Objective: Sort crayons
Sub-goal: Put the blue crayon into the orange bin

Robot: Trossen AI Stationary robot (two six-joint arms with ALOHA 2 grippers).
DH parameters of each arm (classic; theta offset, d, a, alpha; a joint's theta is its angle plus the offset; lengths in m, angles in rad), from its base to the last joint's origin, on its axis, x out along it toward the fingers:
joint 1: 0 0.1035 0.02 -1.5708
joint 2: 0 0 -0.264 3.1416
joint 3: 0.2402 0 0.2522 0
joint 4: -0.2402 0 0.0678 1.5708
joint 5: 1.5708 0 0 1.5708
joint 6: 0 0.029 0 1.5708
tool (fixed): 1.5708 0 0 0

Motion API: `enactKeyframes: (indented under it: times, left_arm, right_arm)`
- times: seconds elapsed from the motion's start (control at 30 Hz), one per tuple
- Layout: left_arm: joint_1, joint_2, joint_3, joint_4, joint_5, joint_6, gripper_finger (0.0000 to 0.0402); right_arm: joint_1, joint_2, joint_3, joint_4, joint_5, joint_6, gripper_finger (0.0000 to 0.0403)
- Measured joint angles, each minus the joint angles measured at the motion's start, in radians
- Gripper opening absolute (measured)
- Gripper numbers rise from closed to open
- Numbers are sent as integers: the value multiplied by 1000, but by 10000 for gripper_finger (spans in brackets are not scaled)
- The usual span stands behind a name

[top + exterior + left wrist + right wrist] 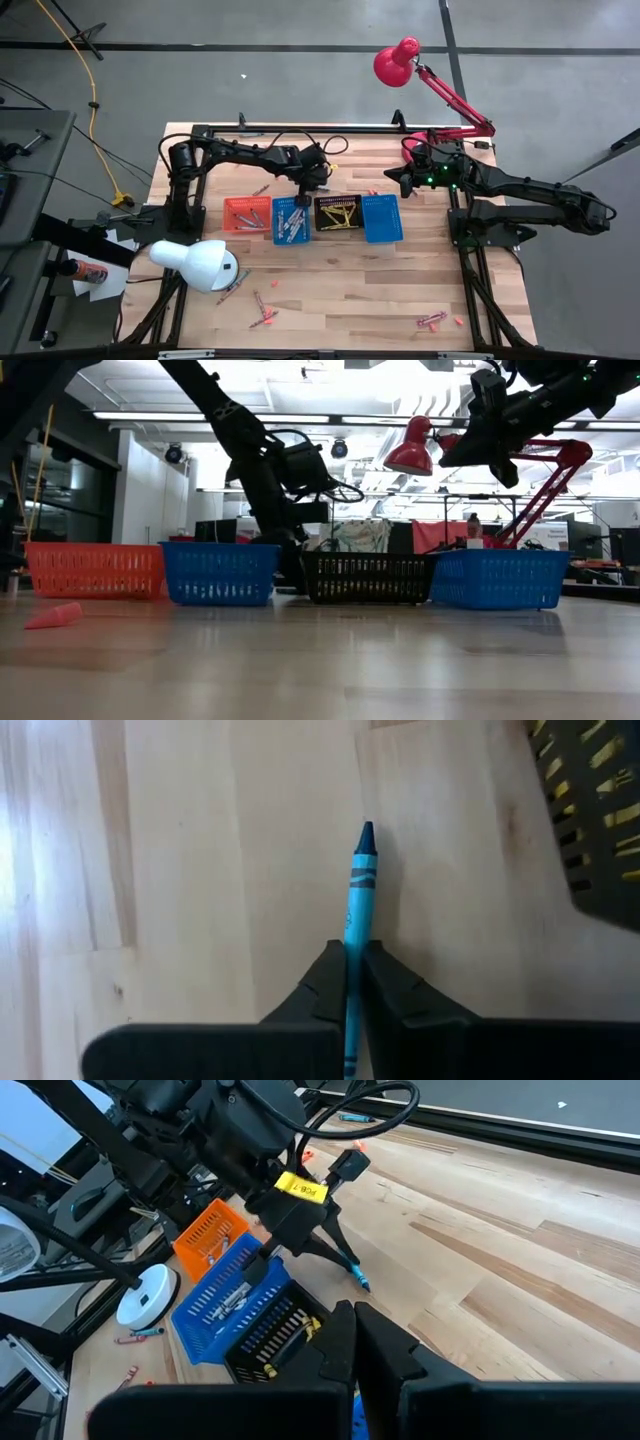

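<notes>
Four small rectangular mesh baskets sit in a row on the wooden worktop (340, 280): one orange basket (247, 213), one blue basket (292, 220) holding grey and blue sticks, one black basket (339, 213) holding yellow sticks, one more blue basket (382, 218) at the far end.

Left hand (352, 982) is clamped narrow on one thin blue wax crayon (359, 895), pinched low on the shaft, tip pointing away past the fingertips (330, 975). Crayon lies on or just off the wood, beside the black basket's corner; can't tell if it's lifted yet.

Right hand (352, 1342) is closed on nothing, parked above the worktop past the second blue basket, waiting.

Step in hand, as I read it: pick of the blue crayon is made. Next move needs a lift clear of the basket rims, then a carry over a blue basket and release. Watch the tip snagging the mesh.

Loose crayons left: a handful of pink/red and blue ones scattered near the front edge and behind the baskets; exact count not readable. One pinkish cone-shaped bit (55, 616) lies in front of the orange basket.
</notes>
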Motion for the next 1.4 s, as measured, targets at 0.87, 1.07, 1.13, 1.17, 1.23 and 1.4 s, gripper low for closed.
enactKeyframes:
  times: [0.87,1.07,1.13,1.17,1.23,1.4]
  left_arm:
    - [127,-317,70,-87,95,-152,1]
    - [34,-149,87,-108,98,-185,21]
    - [-1,-94,118,-125,98,-180,39]
    - [-17,-70,133,-131,96,-169,50]
    - [-42,-26,156,-159,77,-134,72]
    - [-66,41,190,-179,-10,-76,123]
  right_arm:
    - [0,0,0,6,0,-20,0]
    - [0,0,0,7,0,-25,0]
    - [0,0,0,7,0,-23,0]
    - [0,0,0,5,0,-19,0]
    - [0,0,0,3,0,-18,0]
    - [0,0,0,0,0,-16,0]
